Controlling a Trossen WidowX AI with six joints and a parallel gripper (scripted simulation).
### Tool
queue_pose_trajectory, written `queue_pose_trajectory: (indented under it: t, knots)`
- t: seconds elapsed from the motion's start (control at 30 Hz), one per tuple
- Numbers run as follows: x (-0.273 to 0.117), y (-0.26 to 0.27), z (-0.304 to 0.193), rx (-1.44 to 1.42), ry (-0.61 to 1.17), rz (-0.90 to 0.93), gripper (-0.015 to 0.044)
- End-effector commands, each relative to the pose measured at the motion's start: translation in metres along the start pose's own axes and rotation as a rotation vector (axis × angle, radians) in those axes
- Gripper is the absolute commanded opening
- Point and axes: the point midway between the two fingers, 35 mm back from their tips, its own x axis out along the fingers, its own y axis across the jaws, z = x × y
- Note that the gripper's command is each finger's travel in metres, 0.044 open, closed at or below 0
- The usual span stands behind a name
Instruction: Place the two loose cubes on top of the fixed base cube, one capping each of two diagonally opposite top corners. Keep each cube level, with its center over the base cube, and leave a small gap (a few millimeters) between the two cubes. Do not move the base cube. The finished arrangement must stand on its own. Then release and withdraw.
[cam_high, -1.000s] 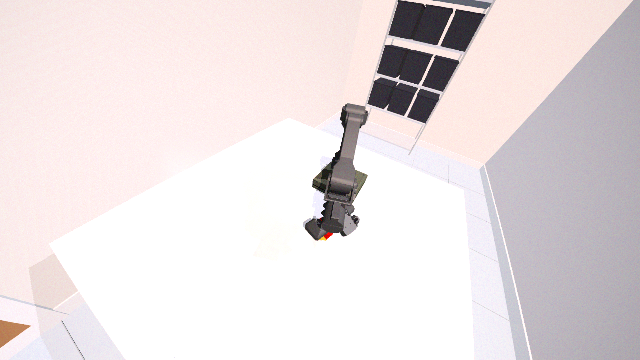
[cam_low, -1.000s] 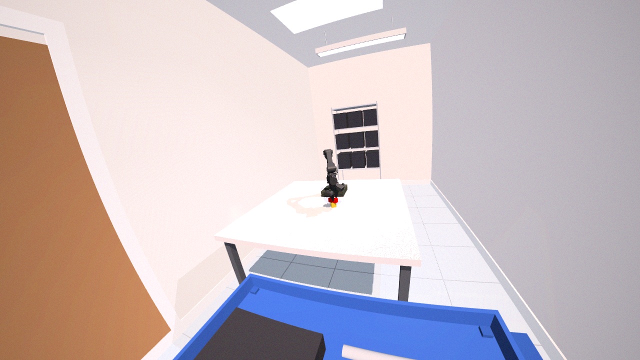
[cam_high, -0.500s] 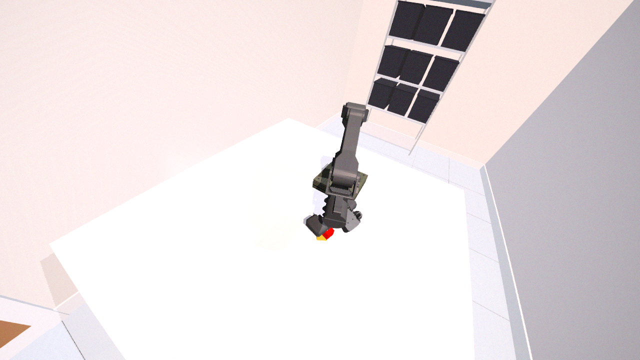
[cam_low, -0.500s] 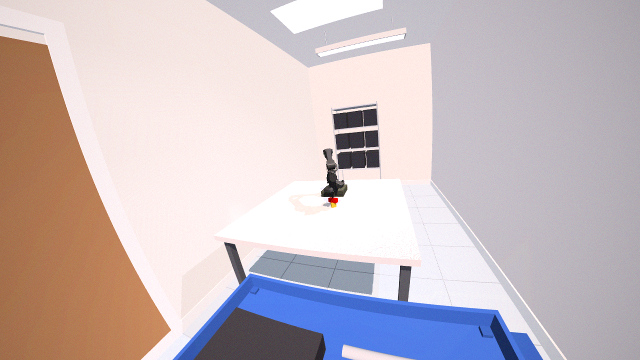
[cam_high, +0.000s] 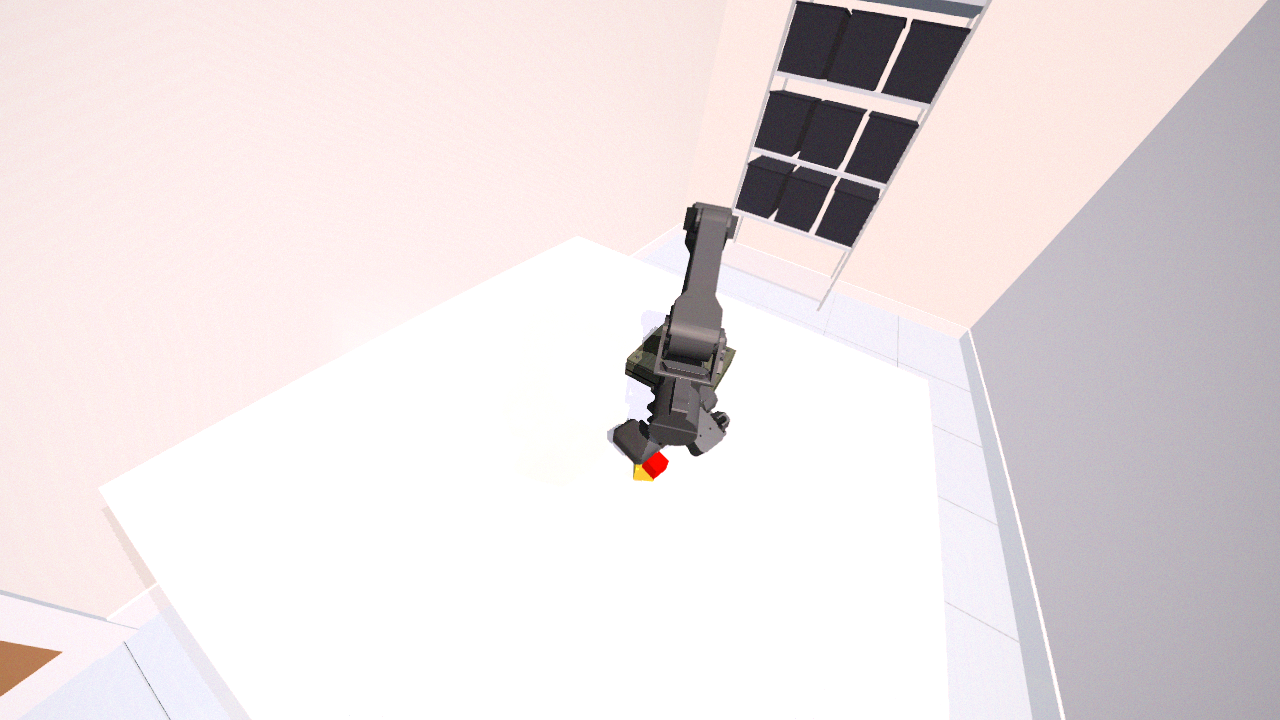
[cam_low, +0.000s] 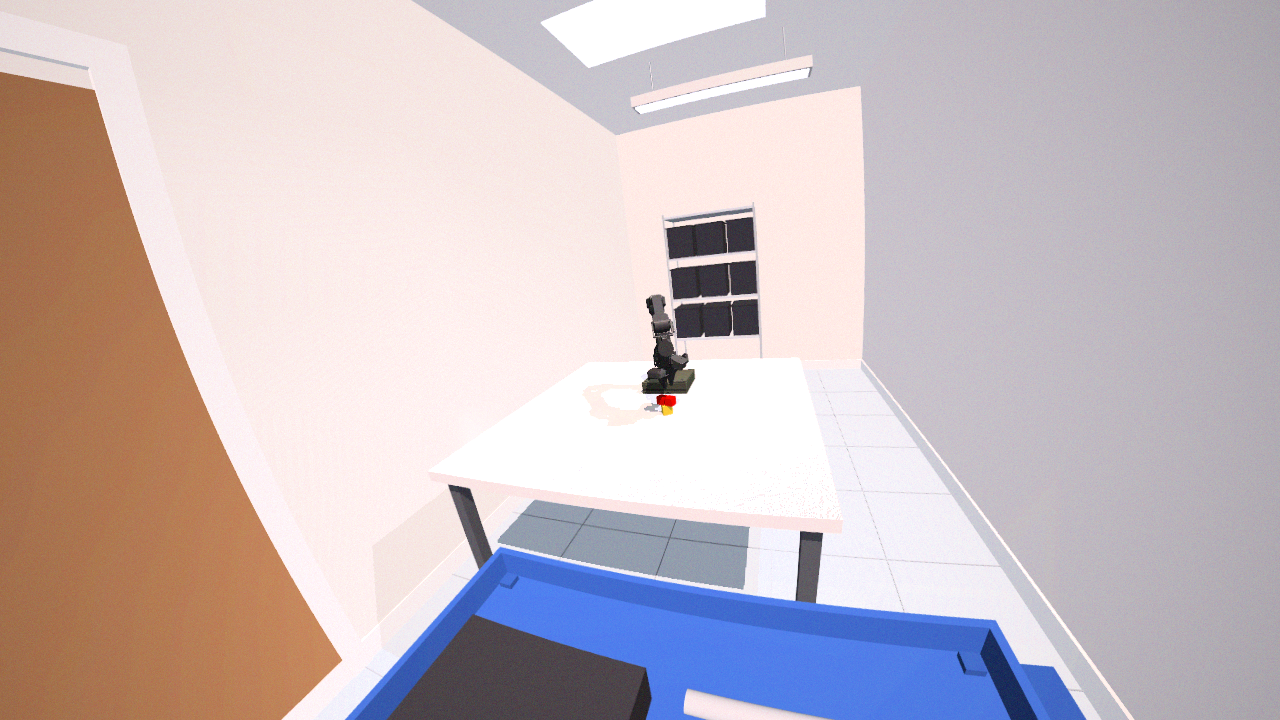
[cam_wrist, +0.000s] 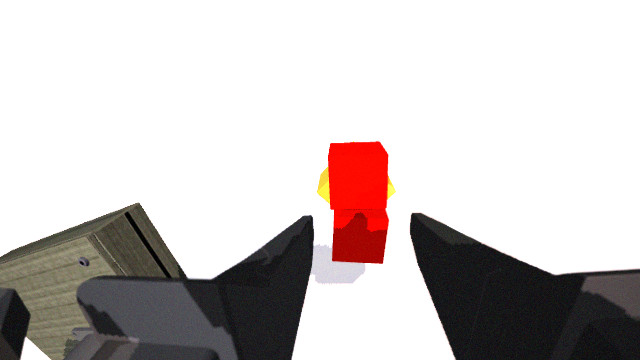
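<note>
Behind the white bench (cam_high: 501, 573) (cam_low: 626, 456), a rack (cam_high: 851, 85) (cam_low: 713, 258) of dark boxes stands by a pale wall; a lamp (cam_low: 721, 87) hangs above; a blue tray (cam_low: 751, 601) lies in front
</note>
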Motion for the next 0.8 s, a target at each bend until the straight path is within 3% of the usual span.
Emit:
queue_pose_trajectory:
  t: [0.0, 0.13, 0.4, 0.6, 0.77]
  knots:
    - [-0.008, -0.001, 0.001, 0.003, -0.005, -0.006, 0.0205]
    - [-0.010, -0.001, 0.001, 0.003, -0.005, -0.006, 0.0205]
    - [-0.011, 0.007, 0.008, 0.000, -0.001, 0.001, 0.0400]
    - [-0.013, 0.072, 0.073, -0.001, -0.007, 0.007, 0.0400]
    - [-0.013, 0.080, 0.079, -0.001, -0.007, 0.008, 0.0400]
